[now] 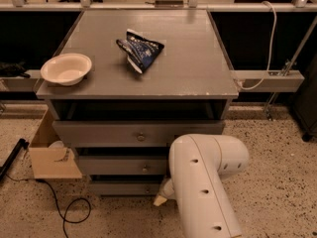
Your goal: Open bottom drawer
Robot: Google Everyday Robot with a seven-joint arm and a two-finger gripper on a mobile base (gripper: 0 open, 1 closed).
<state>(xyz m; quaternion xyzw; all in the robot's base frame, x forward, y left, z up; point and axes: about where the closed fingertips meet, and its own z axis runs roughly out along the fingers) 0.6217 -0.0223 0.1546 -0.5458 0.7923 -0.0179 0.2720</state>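
The grey cabinet has three drawer fronts stacked under its top. The bottom drawer (124, 188) is the lowest and narrowest-looking front, with a small knob near its right part. My white arm (203, 182) reaches down in front of the cabinet's right side. My gripper (161, 198) shows only as a pale tip just right of the bottom drawer's knob, close to the floor. The rest of it is hidden behind the arm.
A white bowl (66, 68) and a dark blue snack bag (141, 52) lie on the cabinet top (198, 68). A cardboard box (49, 155) stands left of the cabinet. A black cable (69, 214) loops on the speckled floor. A white rail (270, 81) runs right.
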